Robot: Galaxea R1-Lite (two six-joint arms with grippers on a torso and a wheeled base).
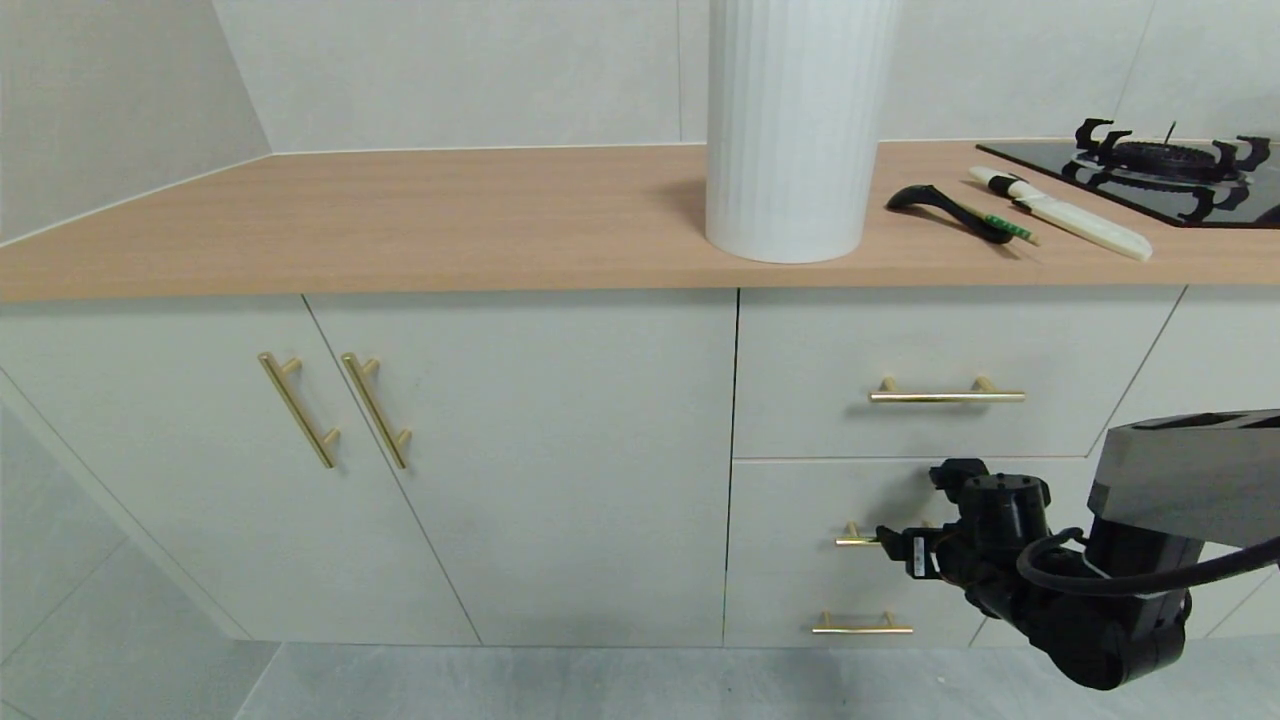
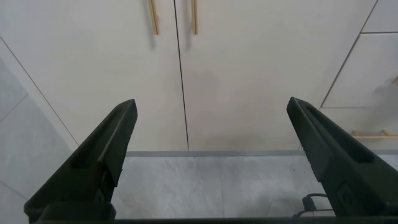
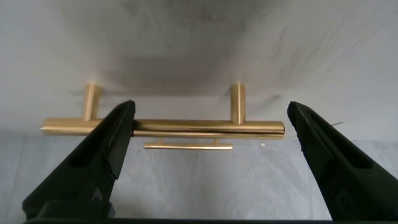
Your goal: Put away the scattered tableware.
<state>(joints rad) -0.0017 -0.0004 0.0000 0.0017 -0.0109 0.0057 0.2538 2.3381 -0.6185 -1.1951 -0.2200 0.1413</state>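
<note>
On the wooden counter (image 1: 400, 220) at the right lie a black ladle (image 1: 945, 208), a thin green-handled utensil (image 1: 1008, 226) and a white knife (image 1: 1065, 215). Below them is a stack of three drawers. My right gripper (image 1: 885, 542) is low down at the middle drawer's gold handle (image 1: 855, 540). In the right wrist view this gripper (image 3: 211, 118) is open and the handle (image 3: 186, 128) runs across the gap between its fingers, unclamped. My left gripper (image 2: 211, 109) is open and holds nothing, facing the cabinet doors (image 2: 180, 68) and the floor.
A tall white ribbed cylinder (image 1: 790, 130) stands on the counter left of the utensils. A black gas hob (image 1: 1165, 165) is at the far right. The top drawer handle (image 1: 947, 396) and bottom drawer handle (image 1: 862, 629) are free. Two door handles (image 1: 335, 408) are at the left.
</note>
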